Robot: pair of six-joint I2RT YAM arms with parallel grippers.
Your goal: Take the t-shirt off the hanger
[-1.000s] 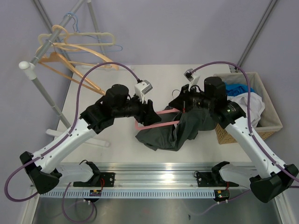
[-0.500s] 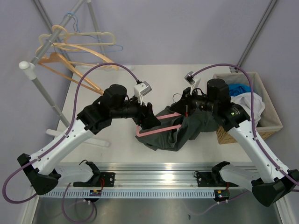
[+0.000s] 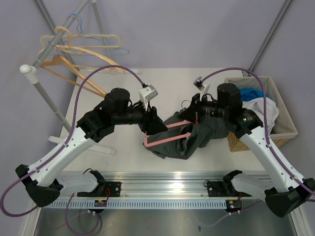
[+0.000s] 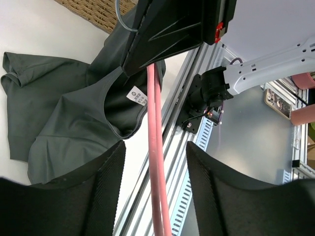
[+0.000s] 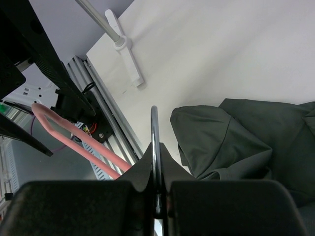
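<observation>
A dark grey t-shirt (image 3: pixel 199 138) lies crumpled at the table's middle, its neck opening and label showing in the left wrist view (image 4: pixel 74 118). A pink hanger (image 3: pixel 167 139) sticks out of it toward the left. My left gripper (image 3: pixel 153 126) is open; the hanger's two pink bars (image 4: pixel 153 147) run between its fingers (image 4: pixel 106 187) without touching either pad. My right gripper (image 5: pixel 156 169) is shut on the hanger's metal hook (image 5: pixel 154 132), above the shirt's back part.
A wicker basket (image 3: pixel 290 129) holding blue and white clothes stands at the right edge. A clothes rack with several spare hangers (image 3: pixel 74 46) rises at the back left, its white foot (image 3: pixel 106 150) on the table. An aluminium rail (image 3: pixel 162 189) runs along the near edge.
The hanger has tilted and its pink bars stick out of the shirt about as far as before. The left arm shifted slightly left; its jaws narrowed around the bars. The right gripper stays shut.
</observation>
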